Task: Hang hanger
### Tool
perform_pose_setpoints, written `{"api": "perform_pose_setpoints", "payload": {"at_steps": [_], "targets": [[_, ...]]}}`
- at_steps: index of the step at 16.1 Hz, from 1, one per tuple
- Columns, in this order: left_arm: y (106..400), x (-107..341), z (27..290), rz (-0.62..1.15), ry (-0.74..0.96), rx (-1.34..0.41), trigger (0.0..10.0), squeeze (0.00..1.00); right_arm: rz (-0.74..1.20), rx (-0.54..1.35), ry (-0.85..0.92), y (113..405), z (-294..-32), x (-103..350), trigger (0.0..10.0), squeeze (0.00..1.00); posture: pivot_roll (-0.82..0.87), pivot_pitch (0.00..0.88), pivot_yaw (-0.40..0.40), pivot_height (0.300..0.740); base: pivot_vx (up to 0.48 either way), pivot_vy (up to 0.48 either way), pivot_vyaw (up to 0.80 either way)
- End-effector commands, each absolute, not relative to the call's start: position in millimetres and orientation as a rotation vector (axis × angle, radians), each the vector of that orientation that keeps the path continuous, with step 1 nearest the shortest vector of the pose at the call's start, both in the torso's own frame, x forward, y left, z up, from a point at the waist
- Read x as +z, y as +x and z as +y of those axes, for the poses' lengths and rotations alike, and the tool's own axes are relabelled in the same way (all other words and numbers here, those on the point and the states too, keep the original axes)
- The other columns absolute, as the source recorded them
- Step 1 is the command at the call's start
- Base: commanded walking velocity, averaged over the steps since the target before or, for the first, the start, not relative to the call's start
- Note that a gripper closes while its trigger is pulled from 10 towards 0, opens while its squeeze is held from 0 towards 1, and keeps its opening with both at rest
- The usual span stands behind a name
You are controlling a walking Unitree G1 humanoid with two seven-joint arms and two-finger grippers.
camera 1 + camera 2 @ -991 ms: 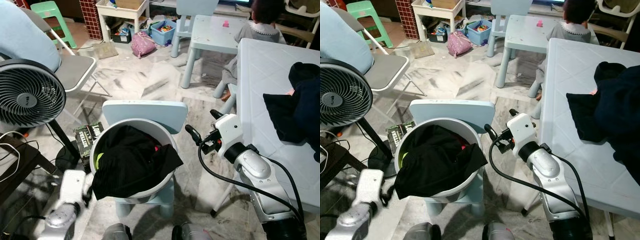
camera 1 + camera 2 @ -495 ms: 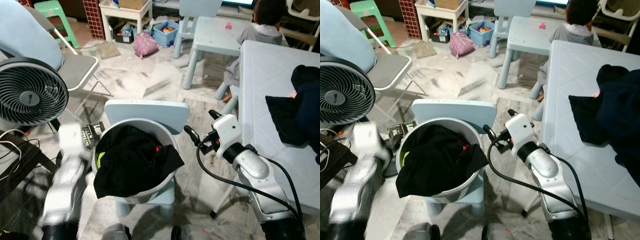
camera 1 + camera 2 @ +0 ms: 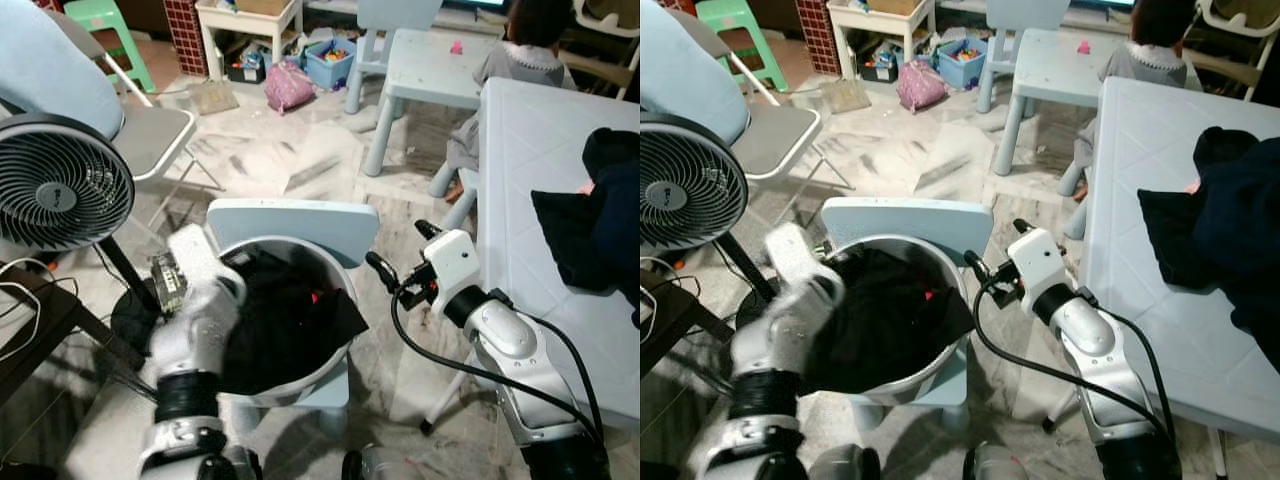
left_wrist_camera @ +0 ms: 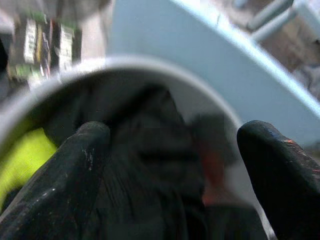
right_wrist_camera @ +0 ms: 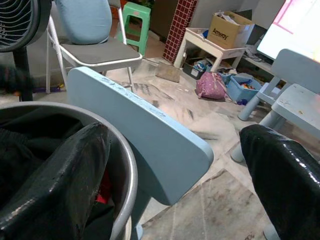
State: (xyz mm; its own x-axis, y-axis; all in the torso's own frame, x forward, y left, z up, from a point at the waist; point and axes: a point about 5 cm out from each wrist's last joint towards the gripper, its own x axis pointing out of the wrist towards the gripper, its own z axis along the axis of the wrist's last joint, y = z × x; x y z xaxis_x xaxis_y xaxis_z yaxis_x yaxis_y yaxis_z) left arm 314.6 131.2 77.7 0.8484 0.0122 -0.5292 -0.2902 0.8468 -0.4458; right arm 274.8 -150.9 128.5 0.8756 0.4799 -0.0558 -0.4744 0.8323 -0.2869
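Room: marble floor [image 3: 300, 160] with grey streaks is seen, with toys and boxes at the far wall.
Basin: a white round basin [image 3: 335, 355] is placed on a small light-blue child chair [image 3: 290, 218], straight before the robot.
Clothes in basin: black clothes [image 3: 290, 320] are piled inside; a bit of red and a yellow-green piece [image 4: 17, 155] are seen among them.
Hanger: no hanger can be made out among the clothes, so its place cannot be told.
Left gripper: the left gripper [image 4: 170, 165] is held over the far left side of the basin, above the black clothes; its two black fingers [image 4: 65, 170] are spread apart and nothing is held between them. The arm is blurred.
Right gripper: the right gripper [image 5: 175, 175] is held just beside the right rim of the basin, near the chair back; its fingers [image 5: 60, 170] are spread wide and nothing is grasped.
Table: a white table [image 3: 530, 160] stands at the right, with dark navy clothes [image 3: 595, 225] on it.
Fan: a grey fan [image 3: 60, 185] stands at the left, beside a folding chair [image 3: 155, 135].
Person: a seated person [image 3: 525, 45] is seen at the far small table [image 3: 435, 65].
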Motion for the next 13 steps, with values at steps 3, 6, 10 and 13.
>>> {"api": "perform_pose_setpoints", "payload": {"at_steps": [3, 6, 10, 13], "targets": [[304.0, 60.4, 130.4, 0.65, -0.548, 0.217, 10.0, 0.0, -0.018, 0.525, -0.309, 275.1, -145.2, 128.5, 10.0, 0.0, -0.05, 0.079, -0.015, 0.74, 0.0, 0.0, 0.0], [300.5, 49.0, 134.8, 0.695, -0.572, 0.245, 10.0, 0.0, -0.016, 0.528, -0.308, 274.7, -144.0, 128.2, 10.0, 0.0, -0.05, 0.082, -0.011, 0.74, 0.0, 0.0, 0.0], [296.4, 33.1, 145.2, 0.765, -0.642, 0.277, 9.4, 0.0, -0.013, 0.529, -0.309, 273.6, -143.8, 127.9, 10.0, 0.0, -0.06, 0.085, -0.008, 0.74, 0.0, 0.0, 0.0], [293.5, 19.6, 153.7, 0.798, -0.67, 0.298, 0.0, 0.0, -0.014, 0.534, -0.313, 273.5, -141.9, 128.3, 10.0, 0.0, -0.07, 0.079, -0.004, 0.74, 0.0, 0.0, 0.0]]}}
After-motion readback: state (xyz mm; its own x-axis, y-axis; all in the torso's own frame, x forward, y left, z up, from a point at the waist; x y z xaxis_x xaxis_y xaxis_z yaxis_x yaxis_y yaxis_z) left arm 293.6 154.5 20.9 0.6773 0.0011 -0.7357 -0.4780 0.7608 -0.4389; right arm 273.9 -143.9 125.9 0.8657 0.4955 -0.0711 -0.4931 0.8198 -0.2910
